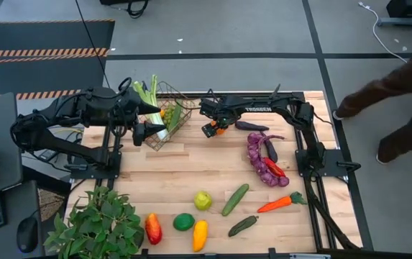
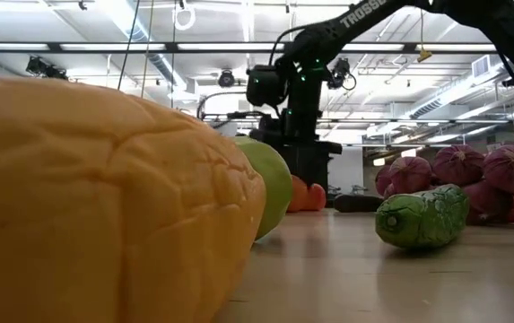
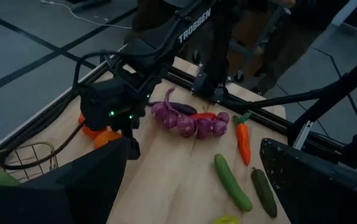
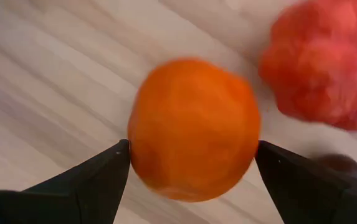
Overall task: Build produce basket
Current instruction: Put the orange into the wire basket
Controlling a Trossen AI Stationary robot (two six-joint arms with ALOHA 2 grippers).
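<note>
Between the wide-spread fingers of the right gripper (image 4: 190,165) sits an orange (image 4: 194,127), round and resting on the counter (image 1: 191,169), with a dark finger on either side of it and seemingly no contact yet on either. So the jaws stand open and hold nothing. Just beyond the orange, off one fingertip, lies a red piece (image 4: 318,74), close enough to be nudged.

The step in hand, as I judge it, is picking this orange for the basket (image 1: 171,115). To do it well, the jaws should come low enough that the fingers meet the fruit at its widest part, not above it, or the round surface may squirt out when they close. Centre it first: the gap looks roughly even on both sides, which is good. Close slowly and keep clear of the red piece.

The basket lies just past the right gripper, toward the left arm, tilted and already holding celery (image 1: 148,97) and a green piece. The left gripper (image 1: 150,132) hovers at the basket's edge, its jaws open too and empty, so the carry across must avoid it. Lift the orange clear of the wire rim before moving over.

Most of the produce, including the carrot (image 1: 281,203) and cucumbers (image 1: 235,199), lies farther out on the counter, away from both jaws.
</note>
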